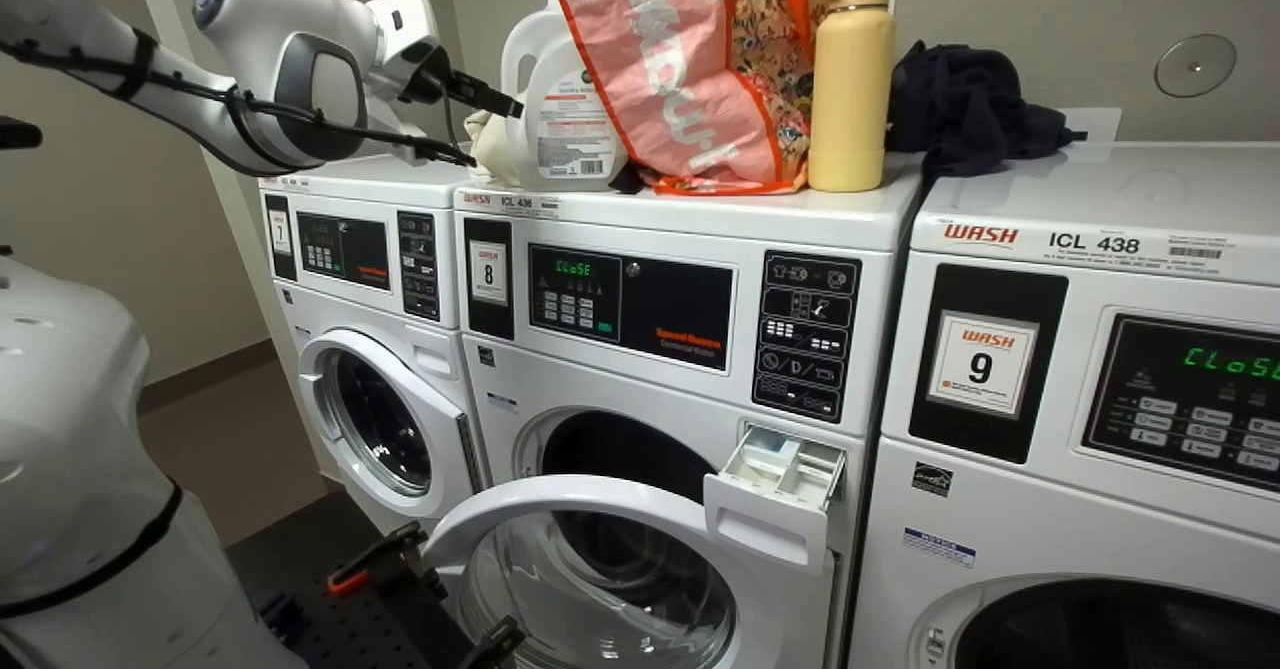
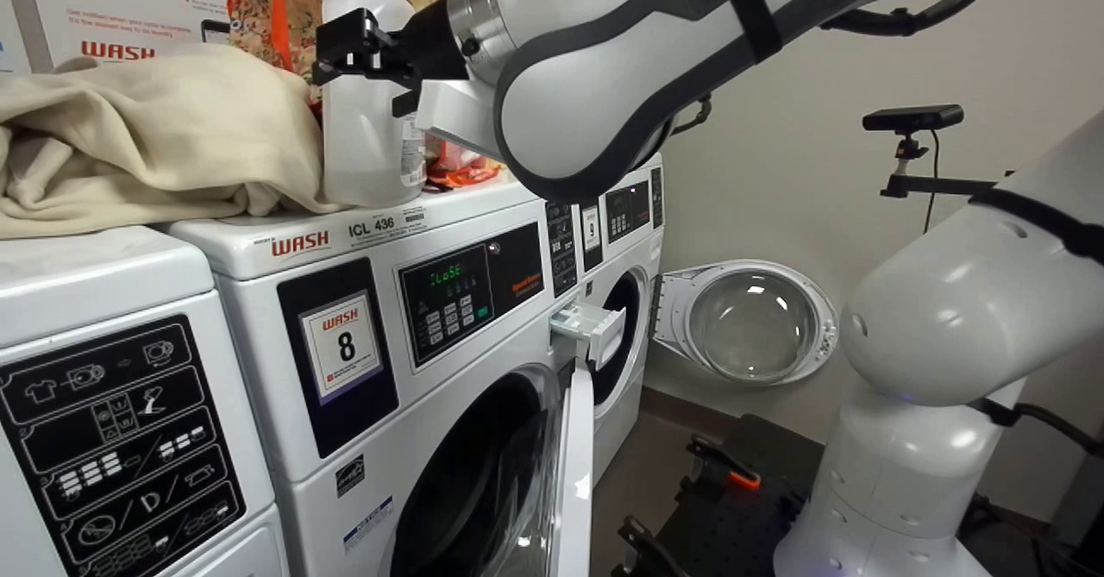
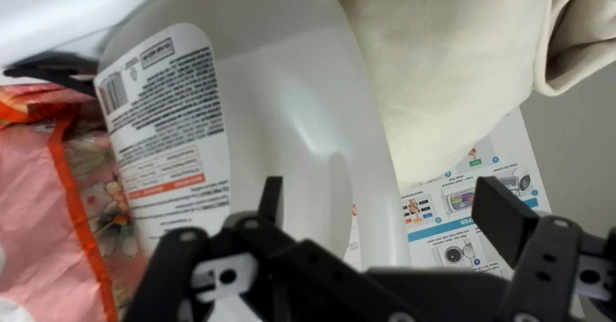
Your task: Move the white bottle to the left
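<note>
1. My white bottle (image 1: 575,114) stands upright on the table (image 1: 700,214), which here is the top of washer number 8 (image 1: 650,389), close to the front edge.
2. I see a big, cloudy white plastic jug with a built-in handle (image 3: 383,230); in the wrist view the plastic turns a shade greyer toward the bottom.
3. Its label (image 1: 578,134) is white with dense dark print, a thin orange-red stripe and a barcode in a lower corner. On my wrist view that print reads upside down.
4. Just beside it, the pink bag (image 1: 665,79) covers part of it in an exterior view. The cream cloth (image 2: 198,128) is heaped on its other side, and the yellow bottle (image 1: 852,109) stands past the bag.
5. I have the arm (image 2: 595,103) stretched across at bottle height, over the front of the machine, with the wrist end nearly level and aimed at the jug.
6. My fingers (image 3: 503,216) are spread wide. In the wrist view the handle shows in the gap between them, one finger overlapping the jug's body, the other in front of a printed sheet (image 3: 462,206). Whether either finger touches the plastic, I can't tell.
</note>
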{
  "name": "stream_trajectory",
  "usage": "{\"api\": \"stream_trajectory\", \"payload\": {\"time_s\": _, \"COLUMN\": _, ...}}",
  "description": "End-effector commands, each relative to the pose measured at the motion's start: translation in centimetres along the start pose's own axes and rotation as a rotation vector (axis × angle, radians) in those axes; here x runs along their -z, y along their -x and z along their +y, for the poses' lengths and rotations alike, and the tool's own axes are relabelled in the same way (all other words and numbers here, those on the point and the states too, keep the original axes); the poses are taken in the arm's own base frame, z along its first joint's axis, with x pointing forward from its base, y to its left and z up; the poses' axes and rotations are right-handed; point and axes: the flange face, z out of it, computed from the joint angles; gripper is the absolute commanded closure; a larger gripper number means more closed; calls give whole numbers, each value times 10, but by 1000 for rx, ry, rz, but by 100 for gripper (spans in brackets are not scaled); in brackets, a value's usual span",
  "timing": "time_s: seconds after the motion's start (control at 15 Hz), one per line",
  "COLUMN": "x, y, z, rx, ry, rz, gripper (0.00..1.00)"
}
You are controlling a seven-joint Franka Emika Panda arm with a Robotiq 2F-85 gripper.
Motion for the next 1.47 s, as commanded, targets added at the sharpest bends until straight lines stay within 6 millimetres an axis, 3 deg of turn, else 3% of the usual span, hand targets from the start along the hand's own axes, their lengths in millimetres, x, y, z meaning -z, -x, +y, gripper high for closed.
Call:
{"api": "stream_trajectory", "payload": {"time_s": 0.0, "x": 16, "y": 4, "z": 17, "rx": -21, "ry": 3, "rz": -1, "gripper": 0}}
{"api": "stream_trajectory", "payload": {"time_s": 0.33, "x": 18, "y": 9, "z": 49, "rx": -64, "ry": -29, "rz": -125, "gripper": 0}}
{"api": "stream_trajectory", "payload": {"time_s": 0.93, "x": 37, "y": -45, "z": 110, "rx": -130, "ry": -53, "rz": -186, "gripper": 0}}
{"api": "stream_trajectory", "payload": {"time_s": 1.4, "x": 60, "y": -67, "z": 144, "rx": -134, "ry": -86, "rz": -193, "gripper": 0}}
